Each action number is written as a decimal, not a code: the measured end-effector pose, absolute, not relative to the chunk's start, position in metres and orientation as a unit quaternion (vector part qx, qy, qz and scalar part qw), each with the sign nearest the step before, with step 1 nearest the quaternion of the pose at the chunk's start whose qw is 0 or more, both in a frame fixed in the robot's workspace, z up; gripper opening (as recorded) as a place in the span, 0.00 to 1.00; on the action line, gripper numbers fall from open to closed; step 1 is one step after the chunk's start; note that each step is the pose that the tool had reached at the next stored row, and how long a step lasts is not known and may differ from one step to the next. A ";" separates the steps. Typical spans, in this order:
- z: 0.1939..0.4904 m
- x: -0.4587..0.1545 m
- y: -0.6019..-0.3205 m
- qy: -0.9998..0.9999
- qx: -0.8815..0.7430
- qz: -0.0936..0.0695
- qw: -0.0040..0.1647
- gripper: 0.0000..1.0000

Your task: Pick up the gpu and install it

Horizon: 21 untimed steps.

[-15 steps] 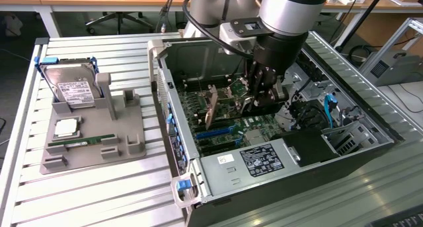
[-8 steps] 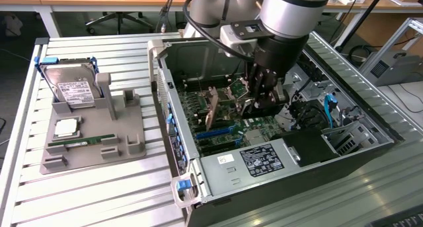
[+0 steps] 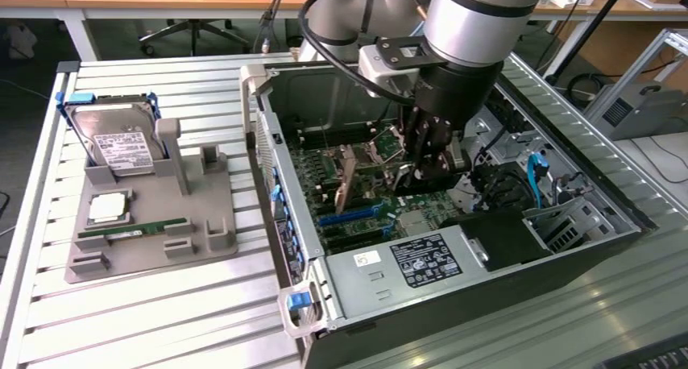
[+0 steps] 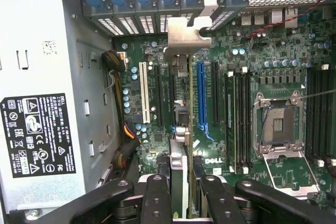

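The gpu (image 3: pixel 341 184) is held on edge inside the open computer case (image 3: pixel 282 224), its lower edge still above the motherboard slots. In the wrist view the gpu (image 4: pixel 180 169) is seen edge-on, running along a slot beside the blue slot (image 4: pixel 201 95), with its silver bracket (image 4: pixel 184 34) still short of the rear slot covers. My gripper (image 3: pixel 417 176) hangs inside the case just to the exterior view's right of the card's bracket. The gripper (image 4: pixel 185 203) is partly closed, and its black fingers (image 4: pixel 157 198) grip the card's edge.
A grey parts fixture (image 3: pixel 205 240) on the slatted table holds a hard drive (image 3: pixel 118 139), a CPU (image 3: pixel 108 208) and a RAM stick (image 3: pixel 134 230). Inside the case are the power supply (image 3: pixel 424 260), the empty CPU socket (image 4: pixel 278 124) and blue cables (image 3: pixel 534 180).
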State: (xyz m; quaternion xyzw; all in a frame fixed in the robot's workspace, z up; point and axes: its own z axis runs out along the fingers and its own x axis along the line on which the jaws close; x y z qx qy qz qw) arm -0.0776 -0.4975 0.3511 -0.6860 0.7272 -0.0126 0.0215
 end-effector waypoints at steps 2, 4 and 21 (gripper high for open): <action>0.351 -0.078 -0.498 0.727 -0.686 -0.013 0.021 0.27; 0.350 -0.078 -0.499 0.727 -0.686 -0.013 0.021 0.27; 0.347 -0.078 -0.504 0.727 -0.686 -0.013 0.021 0.27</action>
